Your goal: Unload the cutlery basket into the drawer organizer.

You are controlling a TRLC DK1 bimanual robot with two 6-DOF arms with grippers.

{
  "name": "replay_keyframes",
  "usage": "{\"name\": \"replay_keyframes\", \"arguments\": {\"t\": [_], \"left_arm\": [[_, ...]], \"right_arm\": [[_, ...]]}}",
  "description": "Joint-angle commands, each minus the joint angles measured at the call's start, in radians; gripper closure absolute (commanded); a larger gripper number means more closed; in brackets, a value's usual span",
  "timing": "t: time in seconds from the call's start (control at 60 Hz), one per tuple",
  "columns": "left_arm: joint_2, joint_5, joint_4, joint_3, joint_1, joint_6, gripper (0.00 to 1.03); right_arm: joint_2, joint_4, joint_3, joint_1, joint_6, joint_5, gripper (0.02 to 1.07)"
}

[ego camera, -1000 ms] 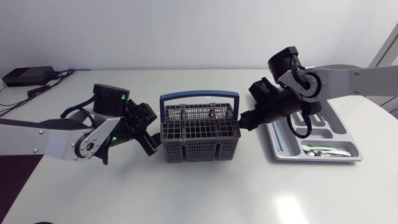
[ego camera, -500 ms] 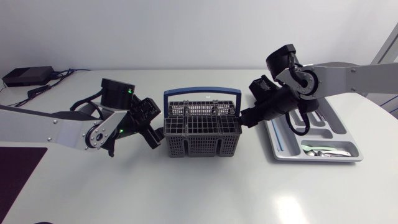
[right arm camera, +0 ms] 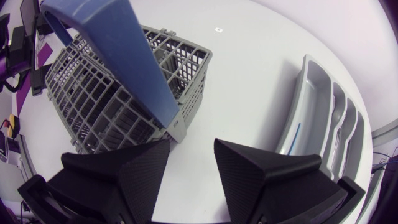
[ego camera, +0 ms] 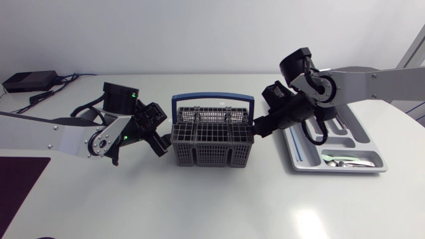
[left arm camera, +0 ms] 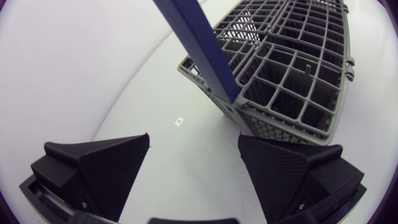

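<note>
Cutlery basket contents unreadable through its grid. It sits just ahead of left gripper and right gripper. Both spread, holding nothing.

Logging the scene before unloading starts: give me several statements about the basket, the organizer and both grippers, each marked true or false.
1. The blue handle of the cutlery basket stands upright. True.
2. The left gripper is shut on that handle. False: it is open beside the basket and holds nothing.
3. The drawer organizer lies on the right arm's side of the basket. True.
4. The organizer is empty. False: some silver cutlery lies in its end compartment.
5. The right gripper is open at the basket's corner. True.
</note>
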Motion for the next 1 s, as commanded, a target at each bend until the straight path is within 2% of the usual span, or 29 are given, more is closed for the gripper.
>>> {"name": "replay_keyframes", "arguments": {"t": [0.0,0.117,0.367,0.517,0.683,0.983], "left_arm": [[-0.023,0.019,0.023,0.009,-0.010,-0.004,0.04],[-0.037,0.019,0.021,-0.006,0.008,0.001,0.04],[-0.152,0.053,0.005,-0.062,0.077,-0.005,0.04],[-0.275,0.122,-0.041,-0.082,0.137,-0.077,0.04],[-0.433,0.146,-0.107,-0.106,0.160,-0.137,0.04],[-0.649,0.149,-0.310,-0.066,0.214,-0.241,0.04]], "right_arm": [[0.031,-0.005,-0.005,0.043,0.027,-0.031,0.52],[0.017,-0.001,-0.020,0.030,0.021,-0.003,0.51],[-0.047,0.010,-0.061,-0.054,-0.013,0.043,0.38],[-0.121,0.029,-0.089,-0.112,-0.042,0.054,0.32],[-0.238,0.058,-0.138,-0.165,-0.076,0.048,0.06],[-0.455,0.072,-0.198,-0.246,-0.129,0.022,0.06]]}}
